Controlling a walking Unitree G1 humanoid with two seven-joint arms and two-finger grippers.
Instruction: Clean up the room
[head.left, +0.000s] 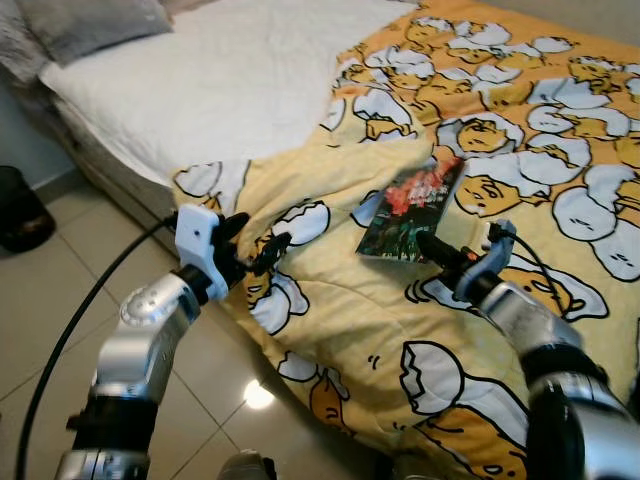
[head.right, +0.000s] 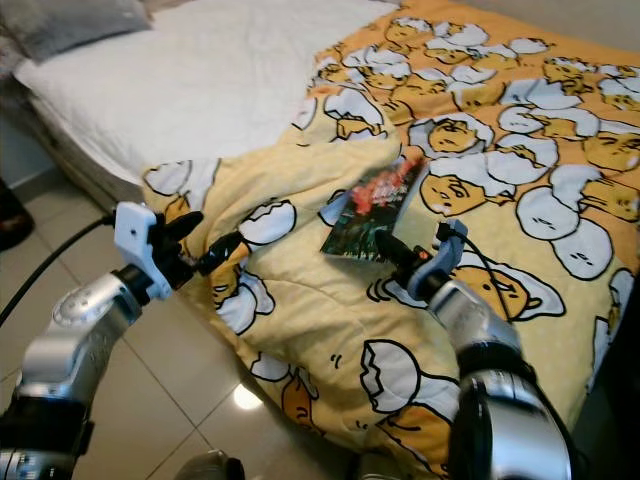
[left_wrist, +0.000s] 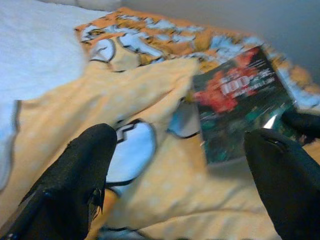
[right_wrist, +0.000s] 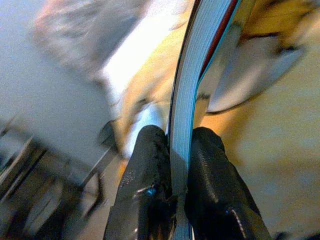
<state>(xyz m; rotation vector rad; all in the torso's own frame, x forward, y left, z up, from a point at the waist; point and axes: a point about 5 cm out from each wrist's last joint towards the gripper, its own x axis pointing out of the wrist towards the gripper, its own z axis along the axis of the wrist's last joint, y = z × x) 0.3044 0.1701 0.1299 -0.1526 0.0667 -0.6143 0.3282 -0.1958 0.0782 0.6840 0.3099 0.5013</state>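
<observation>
Pinching book (head.left: 409, 210) edge, right hand (right_wrist: 177, 165), blurred, left hand (head.left: 262, 247) spread.

Grey pillow (head.left: 90, 25) at bed head — dark bin (head.left: 20, 210) on tiled floor (head.left: 60, 290).

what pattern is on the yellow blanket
White cartoon eggshell characters on the yellow blanket, clearest in the left eye view.

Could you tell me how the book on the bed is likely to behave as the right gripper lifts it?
The book looks thin, so probably light and somewhat bendy. The right gripper pinches only its edge, so it may droop. Its glossy cover might slip.
</observation>
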